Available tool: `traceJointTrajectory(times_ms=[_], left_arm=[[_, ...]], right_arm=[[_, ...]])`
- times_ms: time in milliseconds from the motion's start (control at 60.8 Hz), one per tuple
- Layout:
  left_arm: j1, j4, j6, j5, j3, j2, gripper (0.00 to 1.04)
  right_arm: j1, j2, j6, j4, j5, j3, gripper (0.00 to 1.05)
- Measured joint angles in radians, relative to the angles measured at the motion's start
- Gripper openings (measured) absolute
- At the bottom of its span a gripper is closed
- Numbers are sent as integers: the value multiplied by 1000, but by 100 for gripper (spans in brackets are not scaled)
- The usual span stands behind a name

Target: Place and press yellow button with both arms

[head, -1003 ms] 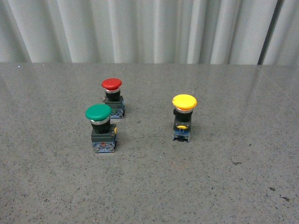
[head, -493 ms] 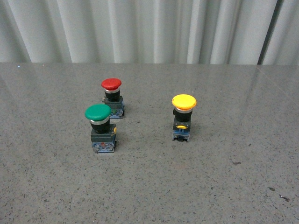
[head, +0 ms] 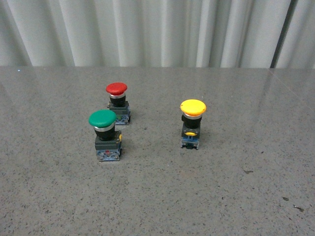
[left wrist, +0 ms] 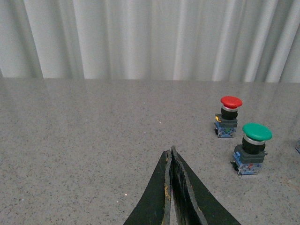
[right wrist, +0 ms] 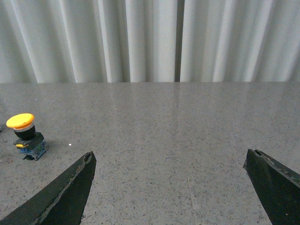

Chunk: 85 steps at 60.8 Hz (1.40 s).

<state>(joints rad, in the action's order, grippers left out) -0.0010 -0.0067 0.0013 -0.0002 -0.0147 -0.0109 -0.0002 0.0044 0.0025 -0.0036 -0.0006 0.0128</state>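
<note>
Yellow mushroom cap, black neck, blue-grey base: the yellow button (head: 192,123) stands upright on the table (head: 221,196), right of the green button (head: 105,135) and red button (head: 117,101). Only our wrist views show the left gripper (left wrist: 170,153) pinched together and the right gripper (right wrist: 169,157) spread wide.

My front camera sits high between the arms, looking ahead and down over the grey table (head: 221,196) to the white curtain (head: 162,34). It takes in the red button (head: 118,101), green button (head: 104,133) and yellow button (head: 192,123) at middle range. The left wrist camera looks low along the table past the left gripper (left wrist: 171,151) and shares the red and green buttons with the front view. The right wrist camera, equally low, looks past the right gripper (right wrist: 169,154) and shares the yellow button
</note>
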Motion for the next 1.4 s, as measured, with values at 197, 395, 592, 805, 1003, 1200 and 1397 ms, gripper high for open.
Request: traceJointTrajectory(times_ms=[197,395,592,805,1003,1200,1397], left_arm=[[0,2,-1,0,0,0,28],[0,2,-1,0,0,0,68],[0,2,0,0,0,0,100],[0,2,-1,0,0,0,98],[0,2,-1,0,0,0,98],[0,2,-1,0,0,0,98],[0,2,-1,0,0,0,98]], right_arm=[[0,0,0,0,0,0,98],[0,0,0,0,0,0,98],[0,0,0,-1,0,0,98],[2,231,44,76,-132,64,98],[209,740,-18,508,-68,339,98],[390,1287,-18,601,-21,634,98],[467,1544,5,586,17,763,98]])
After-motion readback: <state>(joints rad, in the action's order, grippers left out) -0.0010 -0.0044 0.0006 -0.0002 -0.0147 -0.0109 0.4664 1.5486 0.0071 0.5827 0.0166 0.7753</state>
